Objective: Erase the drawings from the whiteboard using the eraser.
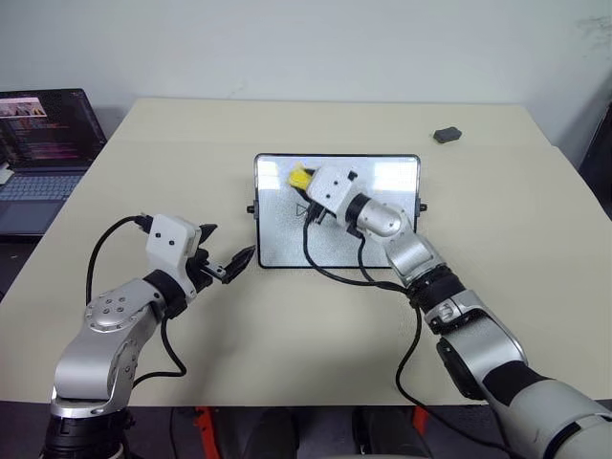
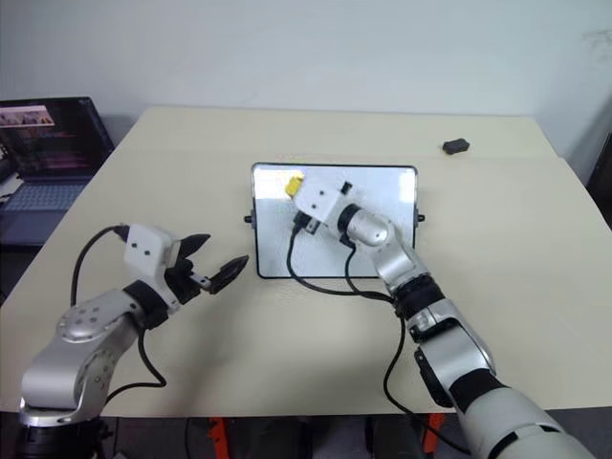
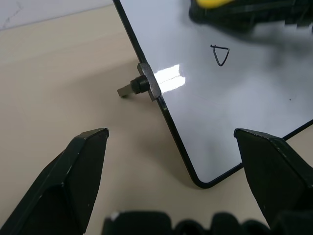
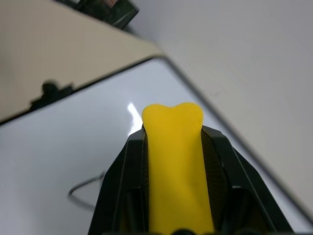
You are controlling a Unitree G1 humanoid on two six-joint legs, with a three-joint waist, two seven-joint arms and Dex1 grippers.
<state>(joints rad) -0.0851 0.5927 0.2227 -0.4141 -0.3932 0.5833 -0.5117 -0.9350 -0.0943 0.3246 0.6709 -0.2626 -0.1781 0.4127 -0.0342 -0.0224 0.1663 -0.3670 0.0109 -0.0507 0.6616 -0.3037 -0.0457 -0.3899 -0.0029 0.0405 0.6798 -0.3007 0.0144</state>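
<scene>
Whiteboard (image 1: 337, 251) stands propped at a slant at the centre of the beige table (image 1: 287, 335), its black frame square to the robot, which keeps the glossy face open to a wipe from the near side. The right gripper (image 1: 304, 182) reaches over the board from about 5 o'clock, and its two black fingers are clenched on the eraser (image 1: 301, 178), whose yellow top sticks out past the fingertips. Held that way, with the block pinched along its sides, the working base seems free to meet the board. It sits toward the board's 10 o'clock part, though the head views do not settle whether it is pressed down or just above the surface.

One triangle drawing (image 3: 221, 55) is plainly left, a small black outline just beside the eraser, toward 6 o'clock of it; the wrist and arm hide other parts of the board, so any other marks cannot be confirmed.

The left gripper (image 1: 228, 267) rests near the board's 7 o'clock corner with its fingers spread apart and empty, straddling that corner without touching it, probably ready to steady the frame if wiping makes it slide.

A laptop (image 1: 43, 153) stands at 10 o'clock beyond the table edge, and a small dark grey lump (image 1: 447, 135) lies at 1 o'clock.
</scene>
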